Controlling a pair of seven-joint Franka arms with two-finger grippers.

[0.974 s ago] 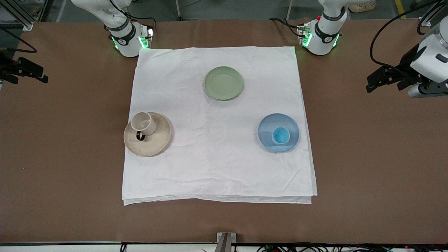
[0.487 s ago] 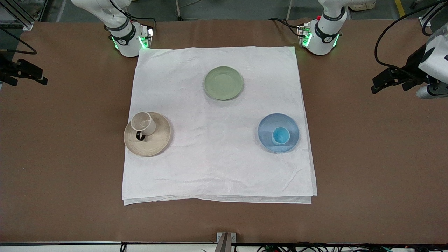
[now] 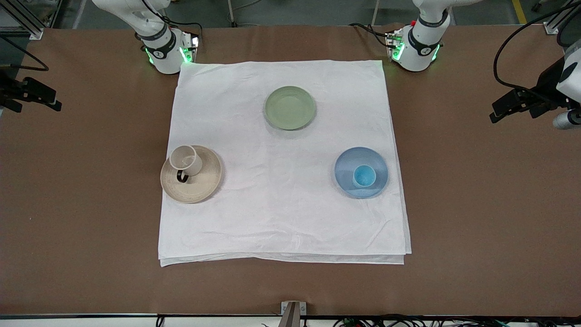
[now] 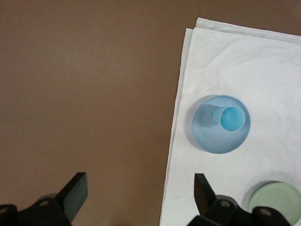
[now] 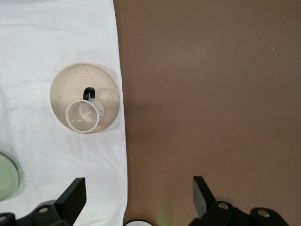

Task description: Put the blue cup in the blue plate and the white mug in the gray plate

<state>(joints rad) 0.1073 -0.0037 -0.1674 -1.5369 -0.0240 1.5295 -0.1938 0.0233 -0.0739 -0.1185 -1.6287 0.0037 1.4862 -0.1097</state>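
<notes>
On white square cloth (image 3: pixel 281 181): small light-blue handleless cup (image 3: pixel 364 175) upright in round pale blue plate (image 3: pixel 347 165), toward left arm's end; cream-white mug with dark loop handle (image 3: pixel 185 161) upright on round beige-tan ridged plate (image 3: pixel 204 184), toward right arm's end. Farther from front camera, between them: round sage-green plate (image 3: pixel 290 107), bare. Over bare brown table (image 3: pixel 476 204), off the cloth at either end: left gripper (image 4: pixel 138 190) spread wide, holding nothing; right gripper (image 5: pixel 138 194) likewise wide and empty.
</notes>
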